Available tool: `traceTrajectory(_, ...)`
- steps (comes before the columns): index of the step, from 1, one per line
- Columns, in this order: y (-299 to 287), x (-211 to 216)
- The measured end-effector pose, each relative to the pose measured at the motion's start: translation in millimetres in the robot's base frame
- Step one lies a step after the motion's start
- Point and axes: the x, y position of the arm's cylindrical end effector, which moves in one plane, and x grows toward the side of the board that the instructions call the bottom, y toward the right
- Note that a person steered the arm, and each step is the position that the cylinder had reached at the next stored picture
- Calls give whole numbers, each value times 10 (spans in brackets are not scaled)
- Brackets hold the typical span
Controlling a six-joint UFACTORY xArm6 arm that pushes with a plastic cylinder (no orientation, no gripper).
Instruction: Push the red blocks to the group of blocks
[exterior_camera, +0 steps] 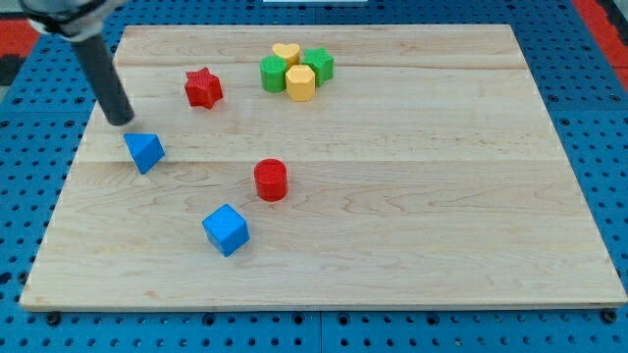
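Observation:
A red star block (203, 88) lies at the upper left of the wooden board. A red cylinder (271, 180) stands near the board's middle. A group of blocks sits at the top centre: a yellow heart (286, 53), a green block (318, 65), a green cylinder (273, 74) and a yellow hexagon (300, 82), all touching. My tip (120, 120) is at the board's left, left of the red star and just above a blue triangular block (145, 151). It touches no block.
A blue cube (227, 229) lies below and left of the red cylinder. The wooden board (442, 196) rests on a blue pegboard surface (39, 147). The board's left edge is close to my tip.

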Motion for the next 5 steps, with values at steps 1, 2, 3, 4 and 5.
traceTrajectory(1,20,-328)
traceTrajectory(2,510,-332)
traceTrajectory(3,646,-423)
traceTrajectory(4,929,-420)
traceTrajectory(5,1404,-265)
